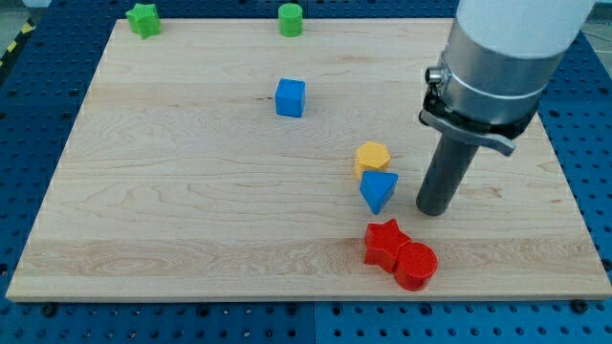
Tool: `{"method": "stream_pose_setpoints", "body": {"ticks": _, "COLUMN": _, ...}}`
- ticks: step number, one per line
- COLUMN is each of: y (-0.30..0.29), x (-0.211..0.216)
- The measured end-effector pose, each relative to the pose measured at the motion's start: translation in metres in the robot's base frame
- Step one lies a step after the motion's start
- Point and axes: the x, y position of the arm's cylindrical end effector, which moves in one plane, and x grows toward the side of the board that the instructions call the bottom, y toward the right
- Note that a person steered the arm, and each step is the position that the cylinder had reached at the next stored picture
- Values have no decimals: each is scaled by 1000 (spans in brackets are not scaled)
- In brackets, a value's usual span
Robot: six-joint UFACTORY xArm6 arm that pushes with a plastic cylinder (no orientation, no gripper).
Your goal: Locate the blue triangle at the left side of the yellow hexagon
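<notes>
The blue triangle [378,190] lies on the wooden board, touching the yellow hexagon [372,157] just below it and slightly to the view's right. My tip [435,209] rests on the board a short way to the view's right of the blue triangle, with a small gap between them. The rod rises from there to the arm's grey body at the view's top right.
A red star [384,243] and a red cylinder [416,266] touch each other below the triangle. A blue cube [291,97] sits above centre. A green star [143,19] and a green cylinder [291,19] stand at the board's top edge [210,21].
</notes>
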Motion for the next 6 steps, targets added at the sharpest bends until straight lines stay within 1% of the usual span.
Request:
{"method": "stream_pose_setpoints", "body": {"ticks": 1, "y": -41, "x": -2}}
{"method": "stream_pose_setpoints", "body": {"ticks": 3, "y": -150, "x": -4}}
{"method": "stream_pose_setpoints", "body": {"ticks": 4, "y": -166, "x": -6}}
{"method": "stream_pose_setpoints", "body": {"ticks": 5, "y": -103, "x": 5}}
{"method": "stream_pose_setpoints", "body": {"ticks": 6, "y": -84, "x": -19}}
